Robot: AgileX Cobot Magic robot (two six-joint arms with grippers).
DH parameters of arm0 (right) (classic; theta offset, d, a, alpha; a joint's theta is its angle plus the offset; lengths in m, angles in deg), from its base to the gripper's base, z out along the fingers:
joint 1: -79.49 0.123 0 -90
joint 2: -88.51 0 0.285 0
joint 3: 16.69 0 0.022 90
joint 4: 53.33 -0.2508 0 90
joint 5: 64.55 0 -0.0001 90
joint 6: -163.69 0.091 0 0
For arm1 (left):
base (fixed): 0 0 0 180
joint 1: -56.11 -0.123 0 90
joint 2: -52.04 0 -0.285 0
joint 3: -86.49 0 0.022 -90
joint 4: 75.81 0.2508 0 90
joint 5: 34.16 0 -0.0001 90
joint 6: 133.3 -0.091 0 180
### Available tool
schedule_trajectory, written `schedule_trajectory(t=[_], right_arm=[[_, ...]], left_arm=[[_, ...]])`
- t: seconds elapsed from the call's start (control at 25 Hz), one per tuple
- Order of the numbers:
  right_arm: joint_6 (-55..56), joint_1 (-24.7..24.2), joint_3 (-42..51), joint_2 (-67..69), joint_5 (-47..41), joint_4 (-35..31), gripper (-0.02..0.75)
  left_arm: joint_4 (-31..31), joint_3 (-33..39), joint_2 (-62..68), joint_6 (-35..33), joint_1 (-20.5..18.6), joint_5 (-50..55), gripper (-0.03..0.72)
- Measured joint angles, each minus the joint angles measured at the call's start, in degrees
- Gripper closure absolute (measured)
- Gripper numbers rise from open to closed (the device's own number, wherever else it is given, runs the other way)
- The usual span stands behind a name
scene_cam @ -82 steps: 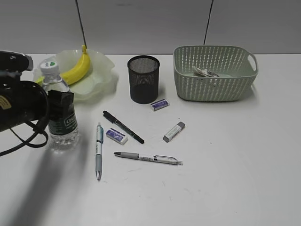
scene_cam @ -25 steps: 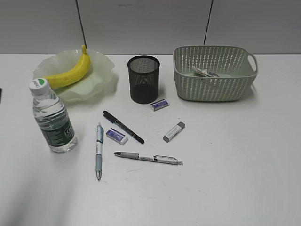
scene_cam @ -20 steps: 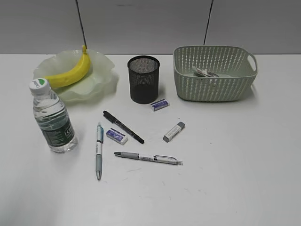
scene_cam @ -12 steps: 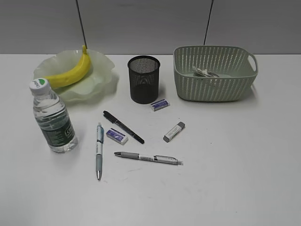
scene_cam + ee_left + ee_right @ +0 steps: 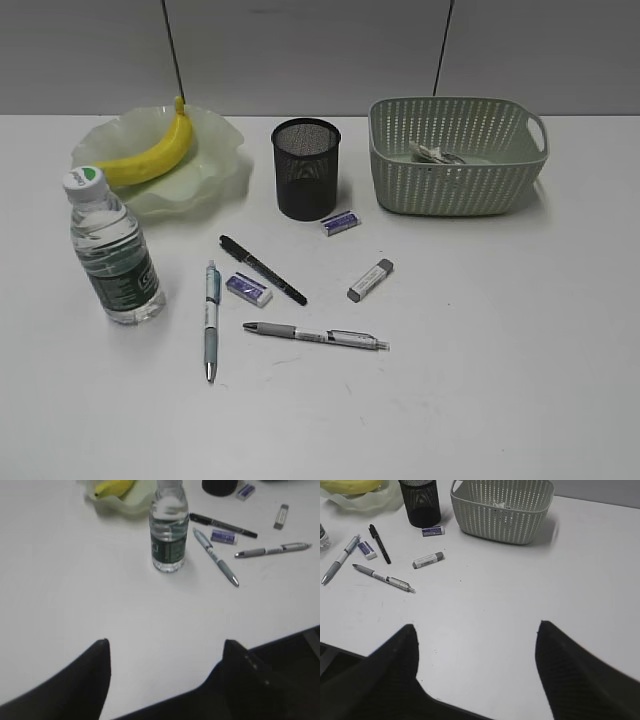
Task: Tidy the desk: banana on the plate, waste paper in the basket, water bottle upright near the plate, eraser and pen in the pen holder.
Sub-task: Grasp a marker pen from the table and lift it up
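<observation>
Yellow banana (image 5: 152, 152) lay on the plate (image 5: 215, 175), waste paper (image 5: 432, 153) in the basket (image 5: 455, 190), water bottle (image 5: 112, 250) upright nearby. Both grippers (left (image 5: 165, 647), right (image 5: 476, 632)) hung spread apart, grasping nothing. Remaining step, by my judgement: pens (image 5: 262, 269) and erasers (image 5: 369, 279) into the pen holder (image 5: 306, 170).

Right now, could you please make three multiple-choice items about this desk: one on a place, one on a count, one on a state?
1. Where is the banana?
A. in the basket
B. on the plate
C. on the bare desk

2. How many pens lie on the desk?
A. one
B. three
C. five

3. How is the water bottle?
A. upright
B. lying down
C. in the basket

Answers: 1 B, it rests in the wavy green dish; 2 B, black, pale blue, grey; 3 A, cap on top.
</observation>
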Motion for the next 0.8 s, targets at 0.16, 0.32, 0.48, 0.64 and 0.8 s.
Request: schedule_trajectory(t=[0.16,0.32,0.48,0.64,0.8], right_arm=[[0.0,0.0,0.0,2.5,1.3,-0.1,0.165],[0.0,0.0,0.0,9.4,4.0,-0.1,0.165],[0.0,0.0,-0.1,21.0,7.5,-0.1,0.165],[-3.6,0.0,-2.8,36.5,8.6,-1.6,0.165],[-12.4,0.0,-9.6,52.7,9.3,-7.2,0.165]], left_arm=[[0.0,2.0,-0.7,0.0,0.0,-5.5,0.171],[0.0,2.5,-0.7,0.0,0.0,-6.6,0.176],[0.0,2.5,-0.7,0.0,0.0,-6.9,0.191],[0.0,2.5,-0.7,0.0,0.0,-7.0,0.195],[0.0,2.5,-0.7,0.0,0.0,-7.1,0.195]])
